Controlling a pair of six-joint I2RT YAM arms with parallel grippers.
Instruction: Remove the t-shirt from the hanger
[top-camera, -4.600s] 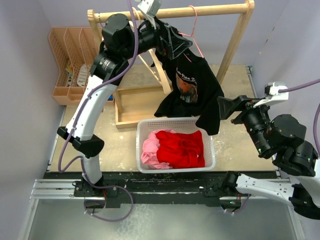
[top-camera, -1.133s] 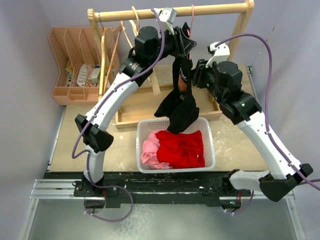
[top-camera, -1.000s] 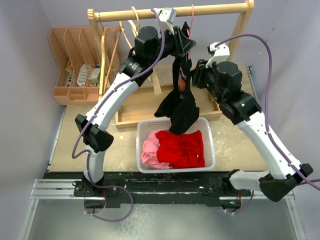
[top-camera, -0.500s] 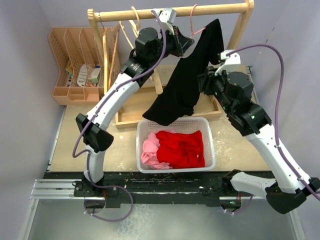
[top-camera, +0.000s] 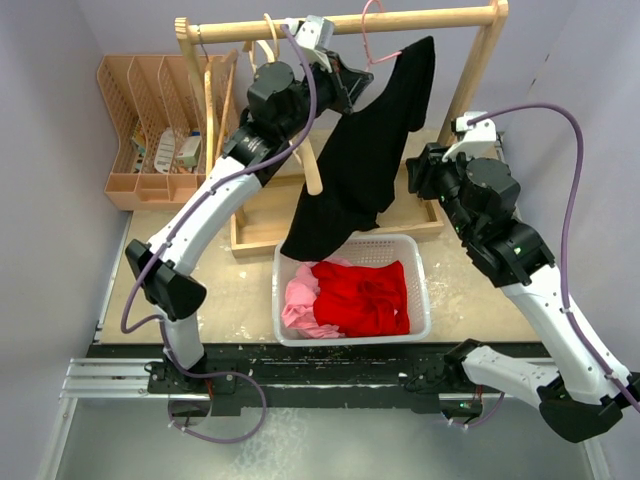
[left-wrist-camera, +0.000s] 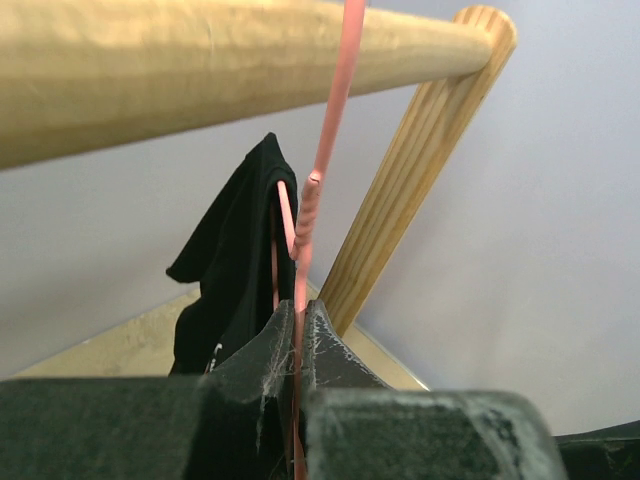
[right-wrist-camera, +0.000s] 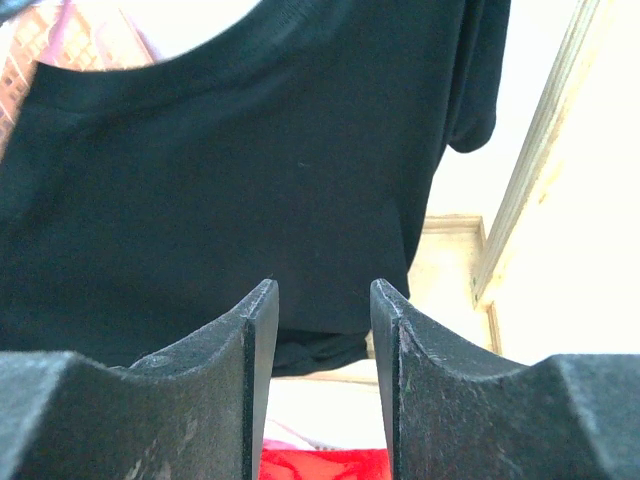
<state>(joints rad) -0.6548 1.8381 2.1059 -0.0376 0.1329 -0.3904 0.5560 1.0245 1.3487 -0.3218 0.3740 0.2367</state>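
Left wrist view, bottom centre: hanger (left-wrist-camera: 306, 215) vanishes into the left gripper (left-wrist-camera: 299, 312); only one arm lies under the t-shirt (left-wrist-camera: 235, 270). Right wrist view: shirt cut off at left and top; right side overexposed. Top view, upper left: organizer (top-camera: 115, 110) contents too small to identify.

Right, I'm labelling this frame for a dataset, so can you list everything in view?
t-shirt: one, black, draped on the hanger, hem over the basket
hanger: one, pink, hooked on the rail
rail: one, pale wood, across the back
wooden hangers: at least two, pale, left end of rail
basket: one, white, table centre
red garment: one, in basket
pink garment: one, in basket, left side
tray: one, wooden, behind basket
organiser: one, peach, far left
table: one, beige
left pincer: black, shut on the hanger
right pincer: black, open, facing the t-shirt, not touching
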